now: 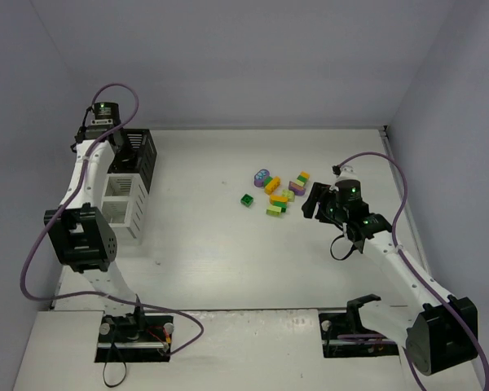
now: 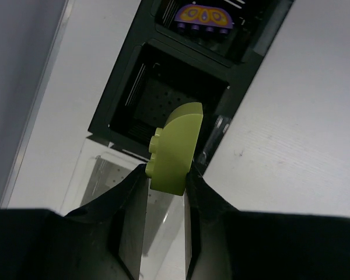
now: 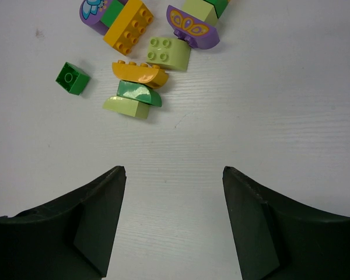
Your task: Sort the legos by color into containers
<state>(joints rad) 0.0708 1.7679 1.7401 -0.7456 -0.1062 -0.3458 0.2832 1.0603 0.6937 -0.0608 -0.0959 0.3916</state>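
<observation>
**Brick over the bins — release pending**

Delivery is the step in hand. The left gripper [image 2: 166,172] is clamped on a light green brick [image 2: 175,146], curved edge up and studs facing nine o'clock in the wrist view; it hangs above the row of containers at nine o'clock on the table [image 1: 228,261]. Below the brick lies an empty compartment of the black bin [image 2: 114,111]; at twelve o'clock beyond it, another dark compartment holds a purple brick [image 2: 204,14]; a white bin [image 2: 99,175] sits under the fingers at six o'clock. The brick hangs about over the wall between the black compartment and the white one, so which it would fall into I cannot tell.

The right gripper [image 3: 174,175] hovers with jaws apart and nothing between them; the loose legos [image 1: 279,194] lie on the table at twelve o'clock from it — orange, light green, dark green and purple, bunched close, with one dark green brick [image 3: 72,77] apart at ten o'clock.

Next, by my reading: centre the held brick over a compartment free of purple, then part the fingers; a release over the dividing wall risks a bounce into the wrong colour.
</observation>
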